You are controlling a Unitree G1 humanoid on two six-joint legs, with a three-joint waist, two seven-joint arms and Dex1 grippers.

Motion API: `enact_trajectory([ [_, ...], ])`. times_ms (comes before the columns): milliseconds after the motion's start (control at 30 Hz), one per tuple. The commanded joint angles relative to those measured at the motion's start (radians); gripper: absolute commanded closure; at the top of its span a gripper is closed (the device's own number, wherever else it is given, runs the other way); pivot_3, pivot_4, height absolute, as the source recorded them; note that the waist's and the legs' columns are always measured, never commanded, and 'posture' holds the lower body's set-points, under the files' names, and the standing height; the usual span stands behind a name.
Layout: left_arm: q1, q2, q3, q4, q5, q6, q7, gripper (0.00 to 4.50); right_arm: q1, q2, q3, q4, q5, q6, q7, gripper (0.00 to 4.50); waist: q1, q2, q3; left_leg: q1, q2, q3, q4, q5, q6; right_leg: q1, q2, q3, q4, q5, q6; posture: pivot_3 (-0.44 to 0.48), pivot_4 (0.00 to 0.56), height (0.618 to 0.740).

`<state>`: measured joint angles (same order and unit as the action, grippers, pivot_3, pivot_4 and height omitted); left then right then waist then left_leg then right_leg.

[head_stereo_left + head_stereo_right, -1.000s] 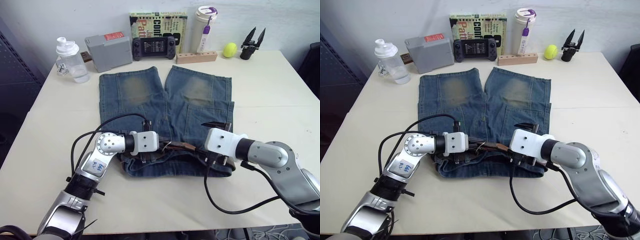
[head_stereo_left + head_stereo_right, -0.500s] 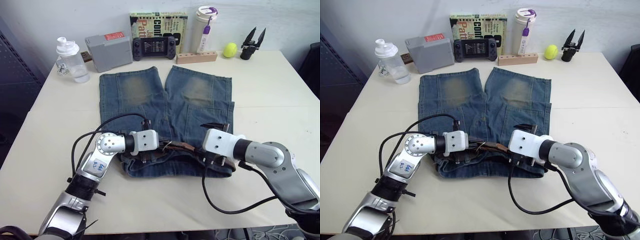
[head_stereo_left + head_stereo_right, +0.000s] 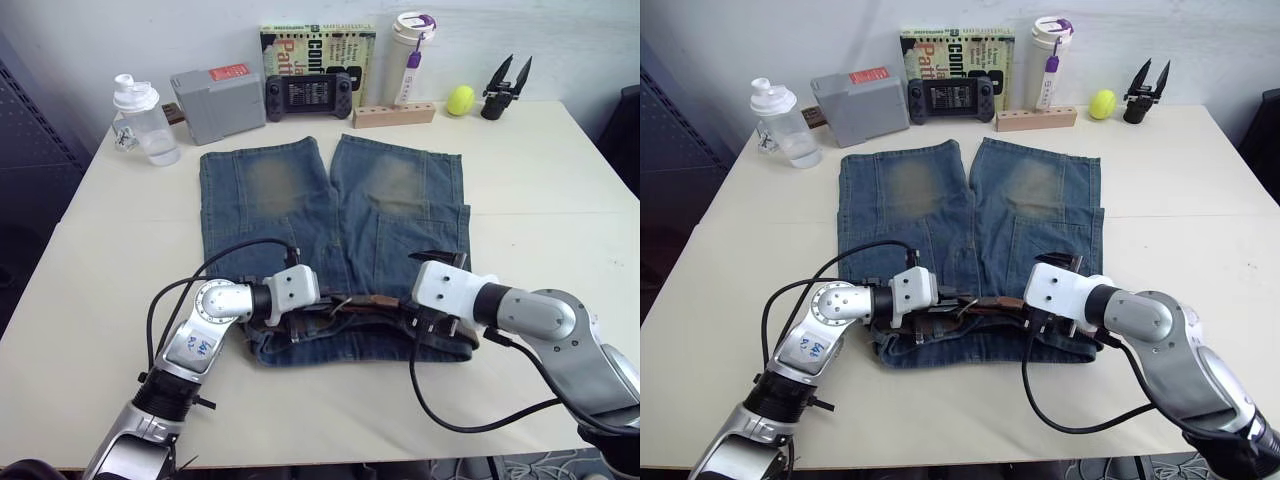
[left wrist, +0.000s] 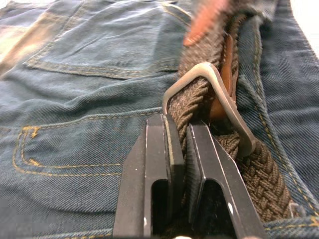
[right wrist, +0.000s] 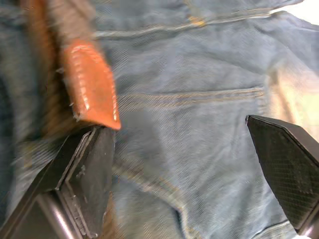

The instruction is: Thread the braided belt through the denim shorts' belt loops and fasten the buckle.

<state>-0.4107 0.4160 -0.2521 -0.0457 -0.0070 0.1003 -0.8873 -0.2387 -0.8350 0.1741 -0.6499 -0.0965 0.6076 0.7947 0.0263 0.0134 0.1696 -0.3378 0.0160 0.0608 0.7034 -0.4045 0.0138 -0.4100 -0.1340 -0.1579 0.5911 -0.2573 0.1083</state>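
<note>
Belt [image 3: 372, 303] lies along the waistband of the shorts [image 3: 330, 200] on the table [image 3: 540, 180]; threading appears largely complete; left tool [image 4: 182, 149] clamped on the braid beside the buckle [image 4: 214, 94]; right tool [image 5: 184, 164] spread apart over the tan tip [image 5: 89, 89]; fastening remains.

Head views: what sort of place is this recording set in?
Probably a lab or test bench, not a home: a plain pale table against a bare wall, staged with unrelated props, such as a tennis ball, handheld game console and a spare black gripper.
</note>
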Motion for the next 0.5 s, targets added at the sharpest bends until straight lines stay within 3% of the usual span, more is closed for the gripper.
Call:
enact_trajectory([
  [33,0.033,0.02,-0.115,-0.039,0.039,-0.03,-0.064,4.5,-0.008,-0.022,-0.081,-0.046,0.038,-0.003,0.021,0.05,0.001,0.0,0.0,0.0,0.0,0.0,0.0,0.0,0.0,0.0,0.0,0.0,0.0,0.0,0.0,0.0,0.15,0.726],
  [200,0.03,0.019,-0.129,-0.035,0.041,-0.032,-0.057,4.5,0.004,-0.034,-0.088,-0.064,0.058,-0.025,0.041,0.05,0.001,0.0,0.0,0.0,0.0,0.0,0.0,0.0,0.0,0.0,0.0,0.0,0.0,0.0,0.0,0.0,0.15,0.726],
  [500,0.019,0.022,-0.134,-0.03,0.042,-0.034,-0.047,4.5,-0.017,-0.027,0.052,-0.086,-0.017,-0.059,0.024,0.05,0.001,0.0,0.0,0.0,0.0,0.0,0.0,0.0,0.0,0.001,0.0,0.0,0.0,0.0,0.0,0.0,0.15,0.726],
])
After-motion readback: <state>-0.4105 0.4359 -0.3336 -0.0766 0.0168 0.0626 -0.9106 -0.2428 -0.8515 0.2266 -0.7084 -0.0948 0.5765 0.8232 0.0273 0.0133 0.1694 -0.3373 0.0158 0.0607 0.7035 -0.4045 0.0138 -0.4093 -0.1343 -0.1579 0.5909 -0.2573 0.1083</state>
